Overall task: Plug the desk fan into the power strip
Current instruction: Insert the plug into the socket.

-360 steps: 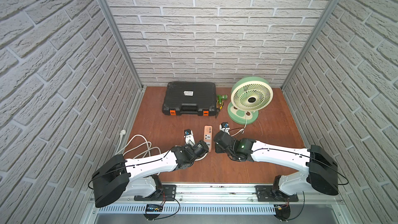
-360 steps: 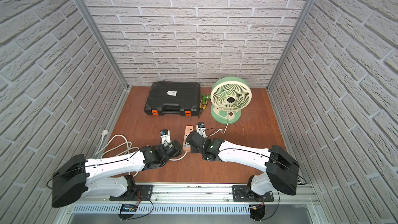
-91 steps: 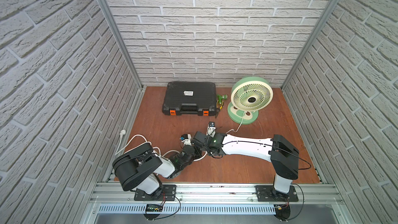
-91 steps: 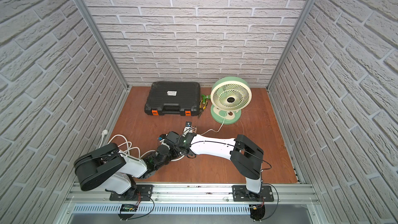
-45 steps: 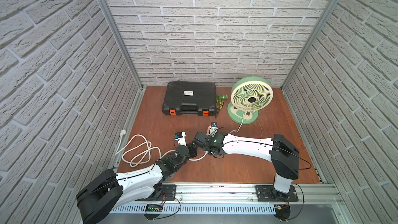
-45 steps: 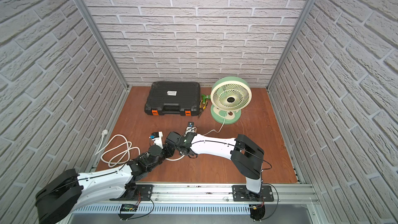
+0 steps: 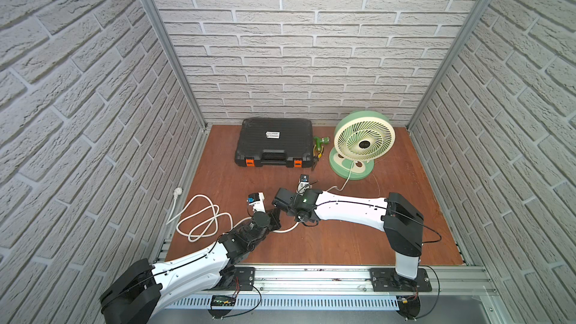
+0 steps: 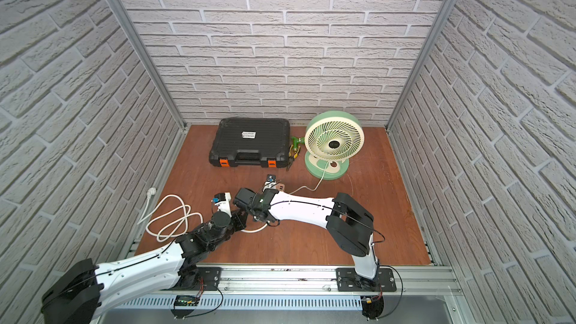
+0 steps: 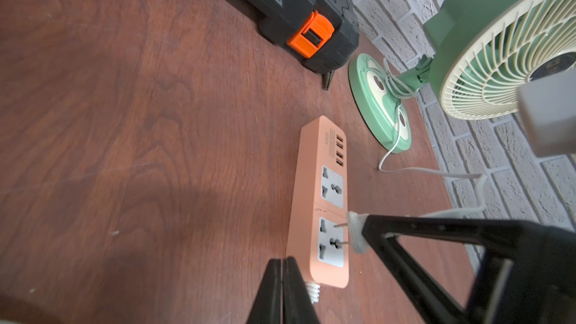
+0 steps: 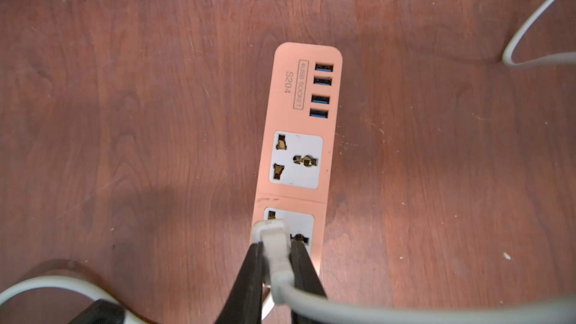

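My right pincer (image 10: 274, 244) is clamped on the fan's small white plug (image 10: 270, 229), right at its tips, over the nearer socket (image 9: 327, 250) of the power strip (image 10: 300, 113). The wrist view from my other arm shows both prongs bare and only meeting the socket face, so I judge the plug unseated. My left pincer (image 9: 282, 264) is pressed shut on nothing, just beside the strip's cable end. Whether it touches the strip I cannot tell.

That is my worry. Nothing clearly pins the strip, so a push slightly off the slots could slide it across the desk (image 10: 124, 120) or twist the plug in my grip.

Beyond my tips lie the free socket (image 10: 296, 160) and the USB ports (image 10: 322, 90). Past them the thin cord (image 9: 405, 168) loops away to the desk fan (image 7: 364, 141), far ahead beside the toolcase (image 7: 274, 141).
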Available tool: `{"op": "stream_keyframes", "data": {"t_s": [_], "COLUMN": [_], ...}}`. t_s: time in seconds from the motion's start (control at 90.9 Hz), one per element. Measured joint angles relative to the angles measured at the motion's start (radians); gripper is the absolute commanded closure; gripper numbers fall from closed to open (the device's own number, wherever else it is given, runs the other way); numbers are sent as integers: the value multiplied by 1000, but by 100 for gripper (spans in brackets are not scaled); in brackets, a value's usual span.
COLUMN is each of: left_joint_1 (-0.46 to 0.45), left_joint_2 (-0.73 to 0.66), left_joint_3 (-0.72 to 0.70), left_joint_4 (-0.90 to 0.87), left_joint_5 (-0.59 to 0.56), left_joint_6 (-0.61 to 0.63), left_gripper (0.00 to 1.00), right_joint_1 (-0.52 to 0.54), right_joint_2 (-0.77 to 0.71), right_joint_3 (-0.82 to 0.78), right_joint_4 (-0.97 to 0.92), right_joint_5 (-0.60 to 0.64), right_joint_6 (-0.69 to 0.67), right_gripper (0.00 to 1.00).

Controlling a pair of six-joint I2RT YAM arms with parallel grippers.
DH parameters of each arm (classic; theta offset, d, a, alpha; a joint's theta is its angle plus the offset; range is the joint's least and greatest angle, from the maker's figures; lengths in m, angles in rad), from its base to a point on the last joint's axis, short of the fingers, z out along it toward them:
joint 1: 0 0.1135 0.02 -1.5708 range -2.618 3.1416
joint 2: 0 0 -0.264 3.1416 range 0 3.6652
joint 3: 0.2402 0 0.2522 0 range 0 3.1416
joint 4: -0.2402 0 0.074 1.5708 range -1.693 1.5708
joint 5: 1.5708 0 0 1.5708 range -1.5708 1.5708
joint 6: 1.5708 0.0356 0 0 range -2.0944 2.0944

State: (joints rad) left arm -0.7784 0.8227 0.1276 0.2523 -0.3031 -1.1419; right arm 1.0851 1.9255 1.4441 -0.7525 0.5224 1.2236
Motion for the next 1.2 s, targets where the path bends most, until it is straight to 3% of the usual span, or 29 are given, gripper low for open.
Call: {"op": "stream_keyframes", "data": {"t_s": [0.473, 1.199], "left_joint_1": [16, 16], "left_joint_2": [42, 34], "left_joint_3": [-10, -10], "left_joint_4": [-59, -67], "left_joint_5": [-8, -8], "left_joint_6": [18, 23], "left_gripper": [99, 100], "right_joint_1": [5, 18], "right_joint_2": [1, 61], "right_joint_3": [13, 65], "right_joint_4": [0, -64], "right_joint_5": [12, 47], "right_joint_6": [-5, 17], "right_gripper": [97, 98]}}
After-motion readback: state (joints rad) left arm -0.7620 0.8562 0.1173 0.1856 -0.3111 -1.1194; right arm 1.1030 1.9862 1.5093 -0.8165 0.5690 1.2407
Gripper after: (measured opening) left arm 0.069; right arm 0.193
